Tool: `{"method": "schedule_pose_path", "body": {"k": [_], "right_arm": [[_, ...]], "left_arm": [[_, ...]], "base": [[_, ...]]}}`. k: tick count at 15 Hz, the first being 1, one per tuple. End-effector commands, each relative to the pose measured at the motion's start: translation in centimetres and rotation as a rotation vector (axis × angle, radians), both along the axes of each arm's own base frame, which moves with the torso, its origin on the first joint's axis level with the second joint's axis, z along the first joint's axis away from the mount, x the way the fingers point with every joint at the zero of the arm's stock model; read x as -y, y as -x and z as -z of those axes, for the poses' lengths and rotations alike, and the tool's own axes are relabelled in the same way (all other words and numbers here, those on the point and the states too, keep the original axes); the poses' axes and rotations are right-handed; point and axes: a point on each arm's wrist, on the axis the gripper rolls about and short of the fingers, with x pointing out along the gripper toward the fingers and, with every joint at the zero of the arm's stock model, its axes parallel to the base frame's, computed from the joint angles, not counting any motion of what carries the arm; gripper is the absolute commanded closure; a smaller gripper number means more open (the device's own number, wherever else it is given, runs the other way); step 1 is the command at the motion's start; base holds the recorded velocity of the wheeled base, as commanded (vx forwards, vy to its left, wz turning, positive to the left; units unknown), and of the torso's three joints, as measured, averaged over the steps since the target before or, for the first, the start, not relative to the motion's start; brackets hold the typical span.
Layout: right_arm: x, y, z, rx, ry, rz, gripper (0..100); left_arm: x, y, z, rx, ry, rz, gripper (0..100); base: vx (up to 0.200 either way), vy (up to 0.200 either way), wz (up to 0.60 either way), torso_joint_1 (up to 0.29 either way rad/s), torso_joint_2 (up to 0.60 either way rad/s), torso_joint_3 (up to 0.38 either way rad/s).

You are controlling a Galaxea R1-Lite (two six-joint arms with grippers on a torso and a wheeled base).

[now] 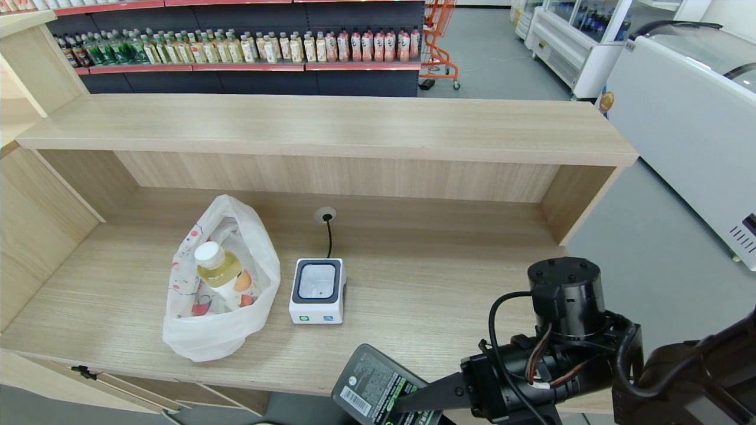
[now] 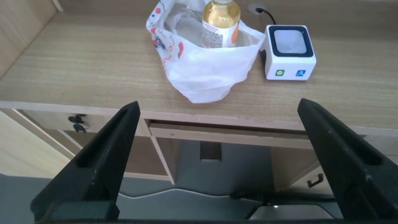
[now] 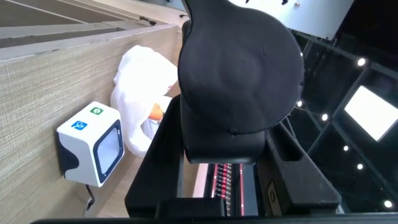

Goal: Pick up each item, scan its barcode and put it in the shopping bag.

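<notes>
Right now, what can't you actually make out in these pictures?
Head view: the dark packet is cut off by the bottom edge; its print is too small.
Head view: the bottle has its base hidden in the shopping bag.
Left wrist view: the bag's folds hide any other contents.

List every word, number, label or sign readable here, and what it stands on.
Nothing reads clearly enough to quote.
On the dark packet in the right gripper: a barcode sticker and dense print, too small to read.
On the scanner: one green and one blue square sign, symbols blurred.
On the bottle in the shopping bag: label print blurred.
On the shelf bottles: labels too small.
</notes>
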Motion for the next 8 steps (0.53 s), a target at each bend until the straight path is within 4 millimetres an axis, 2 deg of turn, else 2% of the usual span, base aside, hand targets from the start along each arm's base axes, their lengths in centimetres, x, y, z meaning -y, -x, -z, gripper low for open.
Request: {"method": "schedule_pose_path", "body": {"k": [1, 4, 5, 8], "right_arm": [[0.1, 0.1, -0.1, 0.001, -0.001, 0.001, 100], [0.1, 0.2, -0.4, 0.000, -0.004, 0.000, 100], [0.4, 0.5, -1.2, 0.008, -0.021, 0.005, 100], [0.7, 0.9, -1.4, -0.148, -0.002, 0.076, 100]], "left_arm": [[0.0, 0.0, 0.0, 0.000, 0.000, -0.001, 0], [0.0, 0.0, 0.0, 0.000, 0.000, 0.001, 0], [0.0, 0.0, 0.0, 0.000, 0.000, 0.001, 0], [0.0, 0.0, 0.0, 0.000, 0.000, -0.001, 0]], "base": [[0.000, 0.000, 0.00, 0.000, 0.00, 0.000], [0.000, 0.000, 0.00, 0.000, 0.00, 0.000], [0.000, 0.000, 0.00, 0.000, 0.00, 0.000], [0.000, 0.000, 0.00, 0.000, 0.00, 0.000]]}}
